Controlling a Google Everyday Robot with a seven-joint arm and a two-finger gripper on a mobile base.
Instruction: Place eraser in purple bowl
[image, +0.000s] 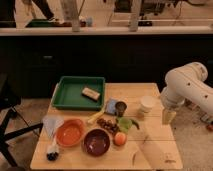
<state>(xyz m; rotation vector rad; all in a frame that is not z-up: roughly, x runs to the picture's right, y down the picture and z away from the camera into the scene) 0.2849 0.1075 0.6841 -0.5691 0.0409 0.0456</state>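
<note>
A light wooden rectangular surface (155, 150) carries everything. To its right stands the white, rounded robot arm (187, 85), bent downward, with its pale end effector (168, 117) hanging over the right edge of the surface, well apart from all the objects. I cannot tell whether the end effector is wide or narrow, and nothing shows in it.

A green rectangular plastic tray (62, 95) sits at the back left of the surface. In front of it at the left lies a crumpled white cloth or bag (51, 124). Just beside that is a round orange bowl (61, 139), and right of the orange bowl, near the front edge, is the round glossy dark purple bowl (96, 142); the two bowls are nearly touching.

Between the tray and the purple bowl lies a clutter of smaller things. A white cylindrical cup (147, 104) stands toward the right. Near the middle are a leafy green item (126, 123), a light-blue square pad (111, 106) and a small dark cup (120, 108) just beside the pad. A dark reddish cluster like grapes (106, 124) lies behind the purple bowl, with a round orange-pink fruit (120, 138) just right of the bowl. A short yellowish stick-shaped piece (95, 117) lies in front of the tray, and a small dark object (51, 155) sits at the front left corner.

The small flat tan-brown rectangular eraser (90, 93) lies inside the green tray, toward its right side, well apart from the end effector.
</note>
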